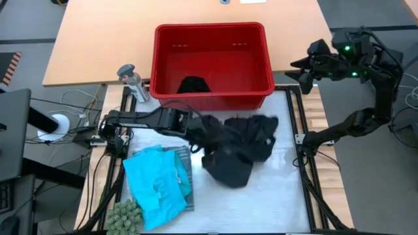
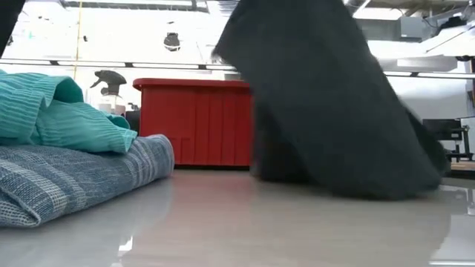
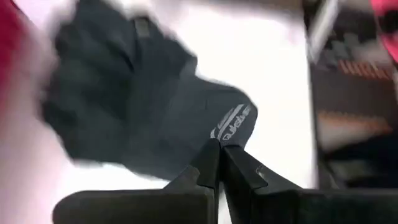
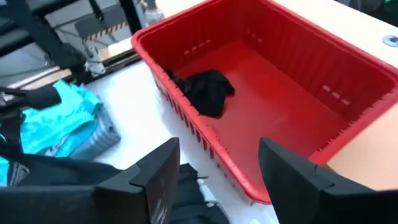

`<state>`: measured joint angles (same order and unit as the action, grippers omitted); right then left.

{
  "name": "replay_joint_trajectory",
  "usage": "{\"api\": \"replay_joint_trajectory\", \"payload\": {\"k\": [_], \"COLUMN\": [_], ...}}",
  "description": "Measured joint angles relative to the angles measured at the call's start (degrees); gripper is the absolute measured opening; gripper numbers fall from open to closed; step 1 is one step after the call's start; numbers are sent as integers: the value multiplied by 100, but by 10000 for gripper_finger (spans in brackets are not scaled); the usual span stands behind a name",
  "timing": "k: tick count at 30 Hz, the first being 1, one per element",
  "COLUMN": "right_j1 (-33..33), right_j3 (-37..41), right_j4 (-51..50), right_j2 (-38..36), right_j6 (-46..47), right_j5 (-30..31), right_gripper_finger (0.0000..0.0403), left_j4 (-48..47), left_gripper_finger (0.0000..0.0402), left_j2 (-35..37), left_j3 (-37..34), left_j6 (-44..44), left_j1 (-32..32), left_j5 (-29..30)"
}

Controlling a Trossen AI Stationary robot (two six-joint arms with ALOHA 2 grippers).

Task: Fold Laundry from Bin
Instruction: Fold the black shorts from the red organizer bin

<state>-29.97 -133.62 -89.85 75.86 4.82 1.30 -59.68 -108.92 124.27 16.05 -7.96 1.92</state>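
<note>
Two arms are in view above the table [image 1: 274, 196]. The left end effector [image 3: 219, 149] lies over the middle of the white work surface, its fingers pressed together on an edge of the black garment [image 1: 238, 147], which bears a pale printed logo just beyond the fingertips in the left wrist view. Part of this garment spreads crumpled on the table just in front of the bin [image 1: 212, 59]; in the low view a dark sheet of it hangs down to the table surface. The right end effector [image 4: 217, 165] is held off the table's right rear corner, beside the bin, with its fingers spread wide apart and nothing between them. The red bin stands at the rear of the work surface and holds one small black garment [image 4: 205, 90] on its floor near the front wall. At the front left, the turquoise garment [image 1: 153, 186] rests on top of the blue-grey striped garment [image 2: 82, 178], both folded. A grey spray bottle [image 1: 132, 81] stands just left of the bin.
</note>
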Motion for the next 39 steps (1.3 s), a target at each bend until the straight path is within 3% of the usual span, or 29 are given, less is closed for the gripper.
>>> {"api": "replay_joint_trajectory", "payload": {"k": [2, 8, 14, 17, 21, 25, 28, 31, 34, 39], "right_j1": [102, 495, 1297, 1709, 2133, 2537, 2790, 3125, 3385, 3650], "right_j3": [4, 186, 1719, 2761, 4157, 5552, 6406, 7128, 7638, 7976], "right_j4": [-9, 0, -16, -10, 253, 1309, 2250, 2993, 3389, 3501], "right_j2": [54, 207, 39, -118, -500, -999, -1424, -1675, -1782, -1690], "right_j6": [-89, -123, -379, -428, -351, -70, 328, 691, 1013, 1508], "right_j5": [-11, -62, -133, -157, -159, -187, -485, -588, -568, -568], "right_gripper_finger": [244, 244, 244, 244, 244, 244, 244, 244, 244, 244], "left_j4": [-388, -1155, -1512, -1711, -1742, -1616, -1401, -630, 411, 1350], "left_gripper_finger": [0, 3, 55, 97, 158, 206, 227, 238, 241, 241], "left_j2": [13, 27, 15, 5, 11, 8, 95, 399, 557, 312], "left_j3": [-245, -1019, -1783, -1944, -2028, -2020, -1971, -1921, -1904, -1908], "left_j6": [282, 469, 326, 301, 27, -35, 8, -279, -1245, -1894], "left_j1": [-30, -222, -798, -1083, -1318, -1263, -1135, -950, -594, 277], "left_j5": [-395, -513, -1639, -1874, -1573, -693, -565, -194, 336, -682]}}
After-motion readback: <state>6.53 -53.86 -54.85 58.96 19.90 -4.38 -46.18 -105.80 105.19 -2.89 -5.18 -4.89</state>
